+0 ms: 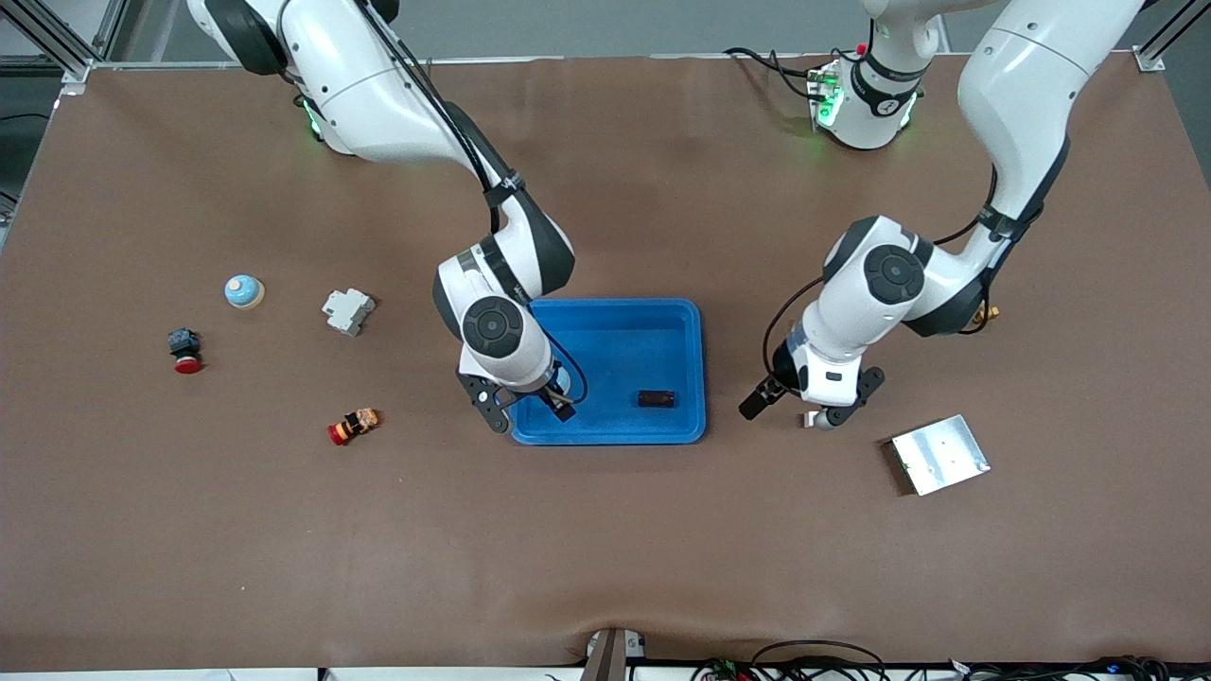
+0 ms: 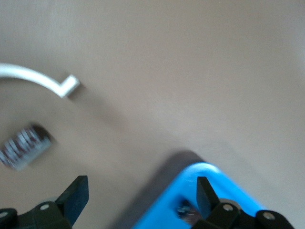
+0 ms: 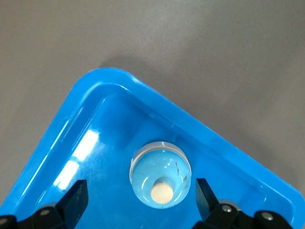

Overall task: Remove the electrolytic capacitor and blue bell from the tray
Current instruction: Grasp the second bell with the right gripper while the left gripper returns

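Small bell point(image 1: 244, 291): we see it on the tabletop point(image 1: 605, 549) nr the right arm's end, by a gray block point(image 1: 348, 311).
Red button point(image 1: 185, 351): a bit nearer the front cam than that bell.
Right pincer point(image 1: 526, 409): over the blue tray point(image 1: 686, 322), fingers point(image 3: 76, 200) wide, holding nothing.
Blue bell point(image 3: 161, 173): sits in the tray corner, right under the right pincer.
Capacitor point(image 1: 656, 398): lies in the tray, twd the left arm's end.
Left pincer point(image 1: 799, 409): over bare tabletop just beside the tray, fingers wide, empty.
Metal plate point(image 1: 939, 454): on the tabletop nr the left pincer.
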Controlling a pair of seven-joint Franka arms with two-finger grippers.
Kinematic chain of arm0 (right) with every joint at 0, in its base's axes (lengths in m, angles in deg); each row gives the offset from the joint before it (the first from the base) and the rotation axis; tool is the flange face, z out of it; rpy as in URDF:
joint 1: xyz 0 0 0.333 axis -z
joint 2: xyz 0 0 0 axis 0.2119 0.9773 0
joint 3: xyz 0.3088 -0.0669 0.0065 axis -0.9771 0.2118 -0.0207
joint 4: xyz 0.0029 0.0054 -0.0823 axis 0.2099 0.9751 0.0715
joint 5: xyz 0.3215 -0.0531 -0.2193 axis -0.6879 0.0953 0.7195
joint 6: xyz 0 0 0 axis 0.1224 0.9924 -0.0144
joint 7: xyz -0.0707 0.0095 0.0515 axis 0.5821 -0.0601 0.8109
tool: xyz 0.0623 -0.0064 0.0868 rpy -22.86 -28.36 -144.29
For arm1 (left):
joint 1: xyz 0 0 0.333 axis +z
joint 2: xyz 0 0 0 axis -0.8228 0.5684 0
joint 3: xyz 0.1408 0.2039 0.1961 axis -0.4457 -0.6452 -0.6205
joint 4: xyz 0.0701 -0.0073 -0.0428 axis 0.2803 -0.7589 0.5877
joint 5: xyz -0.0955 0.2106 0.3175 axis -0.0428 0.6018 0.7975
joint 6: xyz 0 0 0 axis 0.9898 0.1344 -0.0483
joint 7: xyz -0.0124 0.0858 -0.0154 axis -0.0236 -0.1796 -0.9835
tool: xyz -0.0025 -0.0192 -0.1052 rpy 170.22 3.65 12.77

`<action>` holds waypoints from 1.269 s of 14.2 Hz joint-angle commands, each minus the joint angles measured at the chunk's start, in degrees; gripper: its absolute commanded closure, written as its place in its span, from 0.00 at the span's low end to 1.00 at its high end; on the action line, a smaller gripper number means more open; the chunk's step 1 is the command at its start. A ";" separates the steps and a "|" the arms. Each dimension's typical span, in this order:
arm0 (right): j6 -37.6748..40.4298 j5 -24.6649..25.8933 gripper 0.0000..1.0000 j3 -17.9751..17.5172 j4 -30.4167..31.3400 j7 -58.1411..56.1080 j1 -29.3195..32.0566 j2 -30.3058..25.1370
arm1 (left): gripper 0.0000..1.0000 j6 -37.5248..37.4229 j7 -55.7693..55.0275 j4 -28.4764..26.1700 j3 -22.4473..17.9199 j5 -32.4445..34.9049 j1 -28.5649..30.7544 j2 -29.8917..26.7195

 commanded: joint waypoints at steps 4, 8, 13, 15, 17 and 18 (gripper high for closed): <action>-0.16 1.32 0.00 -1.12 -1.67 3.43 -0.71 1.87 | 0.00 -3.12 -15.65 4.07 -4.18 0.81 -9.22 2.61; -1.75 1.68 0.00 -1.21 -1.14 3.79 -0.37 2.23 | 0.00 -7.49 -20.23 10.99 -12.36 0.55 -18.80 5.94; -1.66 1.59 0.00 -1.30 -0.79 3.09 -0.19 2.58 | 0.00 -13.31 -30.34 20.50 -16.04 1.51 -25.30 11.14; -1.92 1.59 0.00 -1.21 -0.26 2.82 -0.10 2.58 | 0.00 -13.58 -30.52 20.77 -18.87 0.63 -28.22 11.32; -1.93 1.59 0.30 -1.21 -0.08 2.82 -0.10 2.49 | 0.00 -14.01 -32.88 23.12 -18.96 -1.81 -28.23 12.54; -1.75 1.59 0.41 -1.21 -0.09 2.82 -0.10 2.40 | 0.00 -15.41 -33.67 24.88 -18.96 -3.22 -28.40 13.59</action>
